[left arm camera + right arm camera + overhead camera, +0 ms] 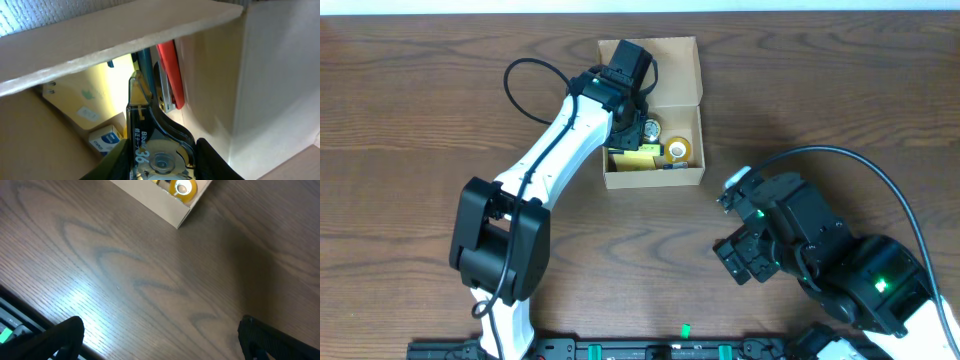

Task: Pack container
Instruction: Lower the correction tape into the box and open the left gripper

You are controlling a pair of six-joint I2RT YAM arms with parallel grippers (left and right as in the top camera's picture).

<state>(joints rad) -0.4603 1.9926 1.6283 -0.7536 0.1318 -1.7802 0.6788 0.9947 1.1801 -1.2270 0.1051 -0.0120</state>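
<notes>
One cardboard box (678, 70), one tape roll (678, 150), one correction-tape dispenser (150, 145), one yellow pad (95, 90), one red item (170, 70), possibly a stapler.

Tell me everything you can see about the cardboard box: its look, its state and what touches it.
The box is plain tan cardboard, rectangular, lying on the wooden table with its flap lid open toward the far side. Inside are a yellow pad, a tape roll and other small items. The left gripper reaches in from above, holding a clear dispenser.
</notes>
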